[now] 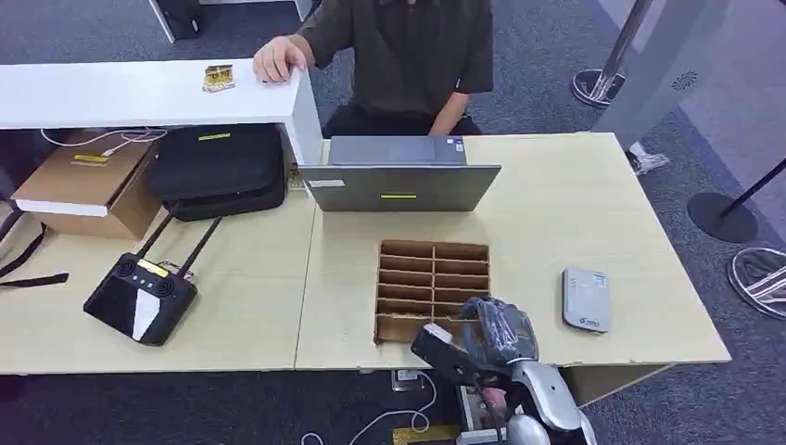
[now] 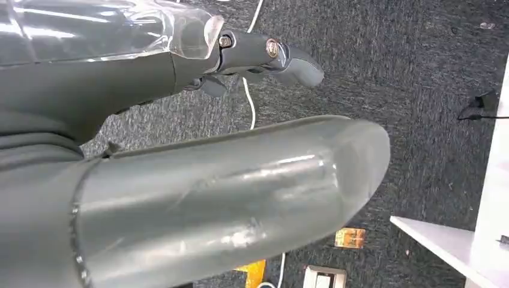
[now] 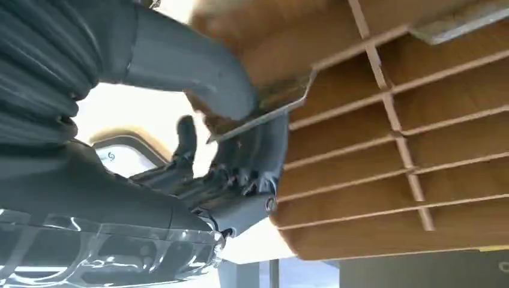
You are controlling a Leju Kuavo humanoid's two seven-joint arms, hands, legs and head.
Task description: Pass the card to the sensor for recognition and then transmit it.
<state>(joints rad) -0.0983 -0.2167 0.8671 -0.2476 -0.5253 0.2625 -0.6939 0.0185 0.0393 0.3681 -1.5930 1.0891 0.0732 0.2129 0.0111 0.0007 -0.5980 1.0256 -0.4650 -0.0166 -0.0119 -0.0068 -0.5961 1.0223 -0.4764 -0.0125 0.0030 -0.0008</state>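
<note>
A brown slotted card box (image 1: 433,278) stands on the light wooden table (image 1: 556,204), in front of the laptop. My right hand (image 1: 496,334) is at the box's near right corner. In the right wrist view the thumb and fingers (image 3: 240,162) of that hand pinch a thin card (image 3: 282,96) just over the box's slots (image 3: 384,138). The grey-white sensor (image 1: 586,298) lies flat on the table to the right of the box, apart from the hand; its rounded edge (image 3: 123,147) also appears behind the fingers. My left hand (image 2: 258,51) hangs over the dark carpet with nothing in it.
A grey laptop (image 1: 399,176) stands behind the box, and a person (image 1: 408,56) sits beyond it with one hand on a white counter (image 1: 139,93). A black controller (image 1: 139,297), a black bag (image 1: 218,167) and a cardboard carton (image 1: 83,181) occupy the table's left half.
</note>
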